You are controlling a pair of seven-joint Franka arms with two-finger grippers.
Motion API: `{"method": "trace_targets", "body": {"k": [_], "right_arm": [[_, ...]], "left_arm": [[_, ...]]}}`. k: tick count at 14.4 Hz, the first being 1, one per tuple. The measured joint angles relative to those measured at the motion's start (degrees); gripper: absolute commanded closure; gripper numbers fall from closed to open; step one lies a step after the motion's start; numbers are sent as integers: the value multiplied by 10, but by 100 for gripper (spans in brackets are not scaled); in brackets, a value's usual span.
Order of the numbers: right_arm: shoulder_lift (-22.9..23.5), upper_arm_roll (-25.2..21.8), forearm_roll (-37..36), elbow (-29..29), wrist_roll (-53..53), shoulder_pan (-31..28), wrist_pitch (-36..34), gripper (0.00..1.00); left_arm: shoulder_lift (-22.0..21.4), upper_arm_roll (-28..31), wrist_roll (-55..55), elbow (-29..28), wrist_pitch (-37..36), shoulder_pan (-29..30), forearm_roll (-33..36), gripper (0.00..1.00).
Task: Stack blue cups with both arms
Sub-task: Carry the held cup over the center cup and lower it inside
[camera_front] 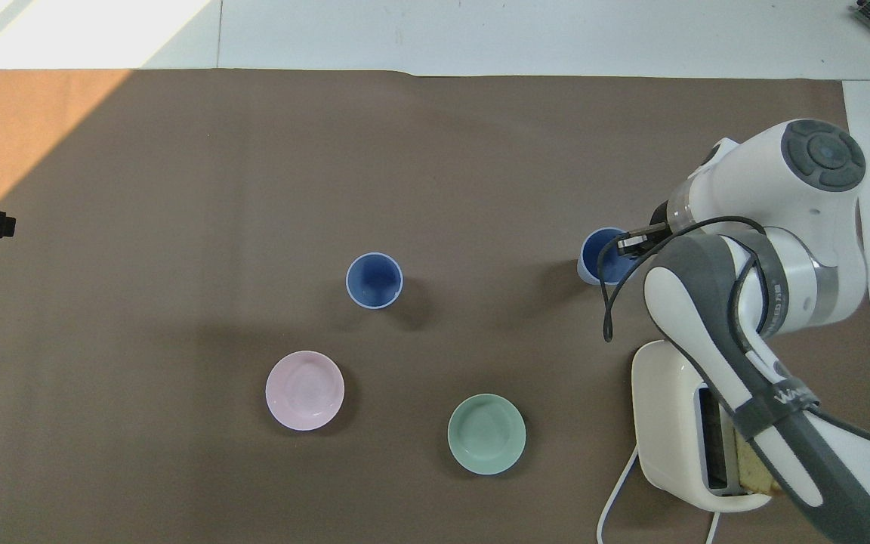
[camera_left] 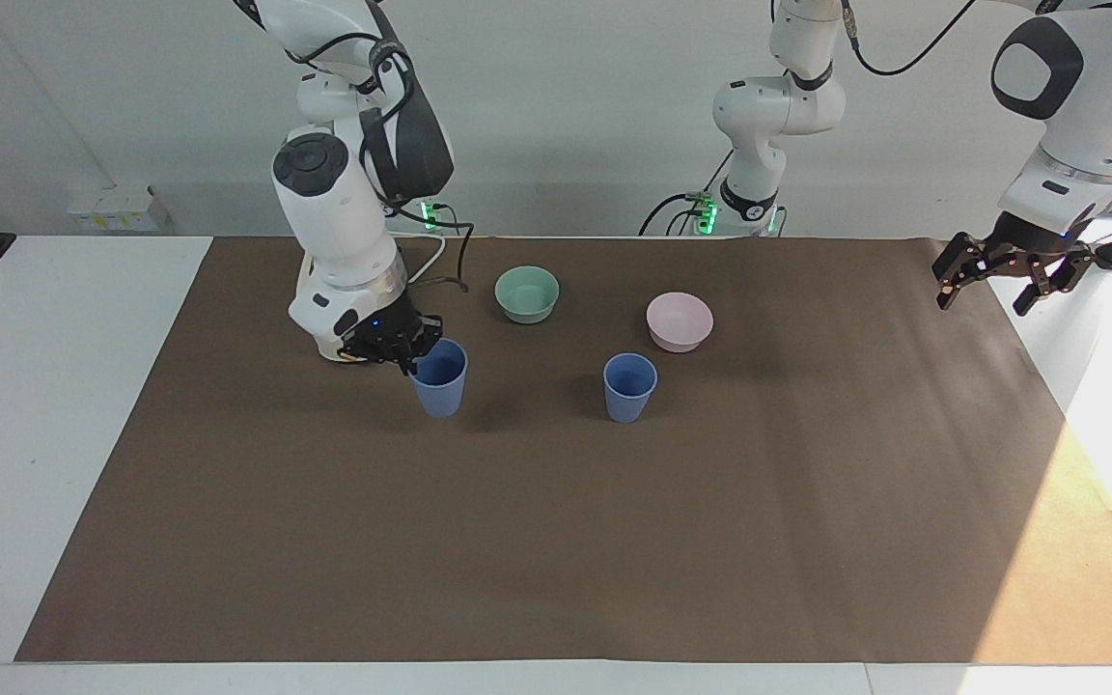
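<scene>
Held blue cup point(camera_left: 441, 377): pinched at its rim by the right hand point(camera_left: 398, 349), upright, low over the brown mat point(camera_left: 556, 541), partway from the toaster point(camera_front: 680, 423) toward the second blue cup point(camera_left: 629, 386). From the facing view I cannot say for sure that its base clears the mat.

Second blue cup: stands free mid-mat, mouth up, just farther from the robots than the pink bowl point(camera_left: 680, 320); teal bowl point(camera_left: 527, 293) sits toward the right arm's end from the pink one.

Handling, judged: thin plastic, light, stiff enough, smooth wall gives little bite. A rim pinch suits nesting, since it leaves the tapered body free to drop in. Light cup may tip if bumped; the standing one likely needs steadying.

Left hand point(camera_left: 1010, 273): fingers spread wide, holding nothing, waiting over the mat's edge at its own end of the tabletop.

Views: the facing view shows cup height and the left hand entire; overhead shows only a dark tip of that hand at its edge. The overhead view alone shows both cup mouths point(camera_front: 603, 257) and the toaster, hidden in the facing view by the right arm.
</scene>
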Motion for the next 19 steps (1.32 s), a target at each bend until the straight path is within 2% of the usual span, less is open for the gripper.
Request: {"method": "trace_targets", "body": {"k": [3,7,16,19], "right_arm": [[2,35,0,33,78,27,-11,100],[20,38,0,78,155,93,-11,100],[34,41,36,91,167,145,36,100],[58,41,36,90,170,159,50,100]], "left_arm": [[0,-1,0,0,0,0,0,0],[0,-3,0,0,0,0,0,0],[0,-3,0,0,0,0,0,0],[0,-3,0,0,-1,0,0,0]]}}
